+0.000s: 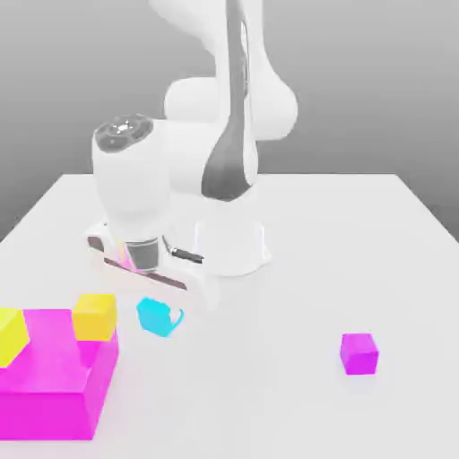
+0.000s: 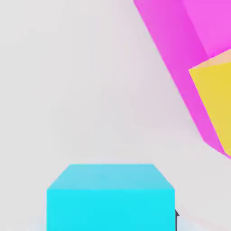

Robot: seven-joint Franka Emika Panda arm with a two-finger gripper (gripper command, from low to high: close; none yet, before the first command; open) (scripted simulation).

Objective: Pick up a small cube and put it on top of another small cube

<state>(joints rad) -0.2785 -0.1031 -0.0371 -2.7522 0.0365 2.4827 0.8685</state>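
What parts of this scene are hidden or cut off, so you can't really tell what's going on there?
- Exterior view: the big magenta block and one yellow cube run off the picture's left edge.
- Hand view: the cyan cube is cut by the picture's edge.
- Exterior view: the arm's top is cut off.

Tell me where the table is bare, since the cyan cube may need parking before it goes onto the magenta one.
The widest bare table lies between the cyan cube and the small magenta cube, in front of the robot base. More lies behind the magenta cube. It is crowded at the exterior view's left: the big magenta block, two yellow cubes, and the gripper.
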